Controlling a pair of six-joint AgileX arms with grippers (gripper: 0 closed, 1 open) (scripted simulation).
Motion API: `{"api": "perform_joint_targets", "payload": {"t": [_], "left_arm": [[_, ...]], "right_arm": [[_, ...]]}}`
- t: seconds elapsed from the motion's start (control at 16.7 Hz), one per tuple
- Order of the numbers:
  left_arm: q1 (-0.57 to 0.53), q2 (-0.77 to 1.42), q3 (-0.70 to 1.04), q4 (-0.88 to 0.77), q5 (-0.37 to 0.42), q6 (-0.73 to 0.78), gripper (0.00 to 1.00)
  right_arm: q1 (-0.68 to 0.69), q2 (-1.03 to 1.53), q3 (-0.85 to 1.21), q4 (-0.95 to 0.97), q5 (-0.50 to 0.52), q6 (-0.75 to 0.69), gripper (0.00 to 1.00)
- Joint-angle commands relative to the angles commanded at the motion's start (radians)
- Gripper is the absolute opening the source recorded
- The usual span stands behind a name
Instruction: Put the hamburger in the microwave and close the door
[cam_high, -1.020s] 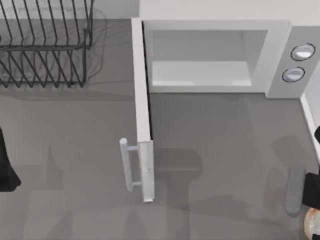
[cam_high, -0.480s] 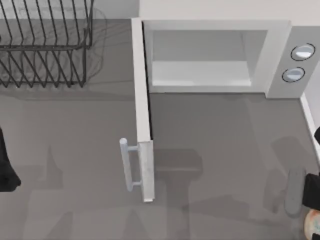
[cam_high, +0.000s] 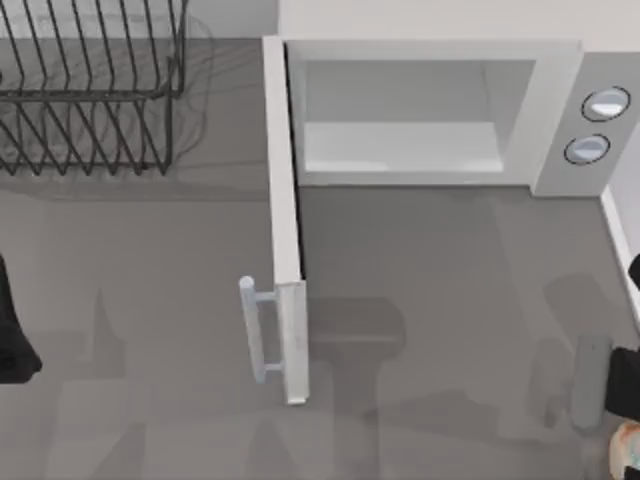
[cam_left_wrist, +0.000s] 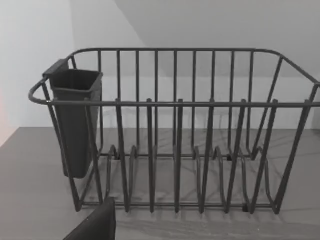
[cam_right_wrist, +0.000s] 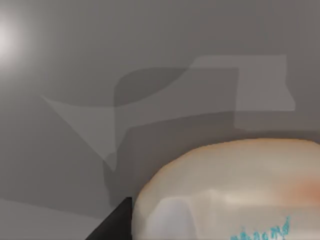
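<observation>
One hamburger (cam_right_wrist: 235, 192) sits right beside the right hand's finger (cam_right_wrist: 112, 225).

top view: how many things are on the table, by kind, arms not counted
microwave with its door swung open: 1
black wire dish rack: 1
hamburger, at the right edge near the right arm: 1
total: 3
</observation>
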Motion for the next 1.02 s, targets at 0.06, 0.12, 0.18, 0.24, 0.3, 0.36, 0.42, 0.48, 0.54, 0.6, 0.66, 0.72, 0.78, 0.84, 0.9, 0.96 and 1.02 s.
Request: {"api": "perform_joint_targets", "payload": {"t": [0.06,0.12,0.18,0.24,0.3,0.36,0.42,0.48,0.54,0.6,0.66,0.72,0.78,0.84,0.9,0.96,1.02], "left_arm": [[0.000,0.000,0.000,0.000,0.000,0.000,1.00],[0.000,0.000,0.000,0.000,0.000,0.000,1.00],[0.000,0.000,0.000,0.000,0.000,0.000,1.00],[0.000,0.000,0.000,0.000,0.000,0.000,1.00],[0.000,0.000,0.000,0.000,0.000,0.000,1.00],[0.000,0.000,0.000,0.000,0.000,0.000,1.00],[0.000,0.000,0.000,0.000,0.000,0.000,1.00],[0.000,0.000,0.000,0.000,0.000,0.000,1.00],[0.000,0.000,0.000,0.000,0.000,0.000,1.00],[0.000,0.000,0.000,0.000,0.000,0.000,1.00],[0.000,0.000,0.000,0.000,0.000,0.000,1.00],[0.000,0.000,0.000,0.000,0.000,0.000,1.00],[0.000,0.000,0.000,0.000,0.000,0.000,1.00],[0.000,0.000,0.000,0.000,0.000,0.000,1.00],[0.000,0.000,0.000,0.000,0.000,0.000,1.00],[0.000,0.000,0.000,0.000,0.000,0.000,1.00],[0.000,0.000,0.000,0.000,0.000,0.000,1.00]], "right_arm": [[0.000,0.000,0.000,0.000,0.000,0.000,0.00],[0.000,0.000,0.000,0.000,0.000,0.000,0.00],[0.000,0.000,0.000,0.000,0.000,0.000,0.00],[0.000,0.000,0.000,0.000,0.000,0.000,0.00],[0.000,0.000,0.000,0.000,0.000,0.000,0.00],[-0.002,-0.070,0.050,-0.114,-0.012,0.016,0.00],[-0.002,-0.071,0.053,-0.117,-0.012,0.016,0.00],[-0.001,-0.076,0.065,-0.130,-0.012,0.014,0.00],[-0.001,-0.085,0.084,-0.154,-0.012,0.012,0.00],[-0.001,-0.097,0.108,-0.188,-0.012,0.010,0.00],[-0.002,-0.112,0.136,-0.233,-0.012,0.009,0.00],[-0.002,-0.128,0.166,-0.288,-0.012,0.008,0.00],[-0.002,-0.146,0.198,-0.353,-0.011,0.006,0.00],[-0.003,-0.165,0.230,-0.417,-0.011,0.006,0.00],[-0.004,-0.185,0.262,-0.471,-0.011,0.005,0.00],[-0.005,-0.204,0.291,-0.515,-0.011,0.006,0.00],[-0.006,-0.221,0.316,-0.549,-0.011,0.006,0.00]]}}
